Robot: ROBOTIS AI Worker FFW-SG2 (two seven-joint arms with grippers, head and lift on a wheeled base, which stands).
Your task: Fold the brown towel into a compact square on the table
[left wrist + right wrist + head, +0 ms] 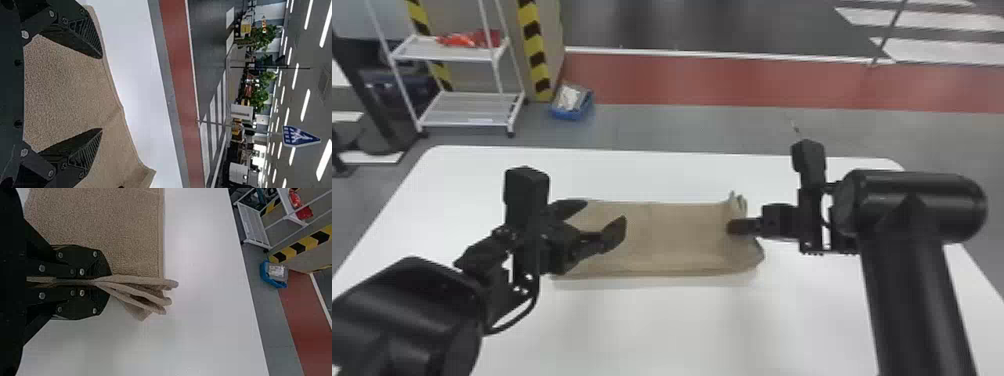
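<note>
The brown towel (672,240) lies as a long folded strip across the white table, its right end bunched and raised. At that end my right gripper (739,226) pinches the cloth; in the right wrist view the right gripper (102,282) is shut on several stacked layers of the towel (105,227), which fan out past the fingertips. Over the strip's left end is my left gripper (604,220), fingers spread. The left wrist view has the left gripper (102,94) open, with the towel (66,86) beneath and between its fingers, not pinched.
The white table (652,325) extends around the towel on all sides. On the floor beyond its far edge stand a white shelf rack (469,107) with red items and a blue bin (573,102). Both forearms reach over the table's near part.
</note>
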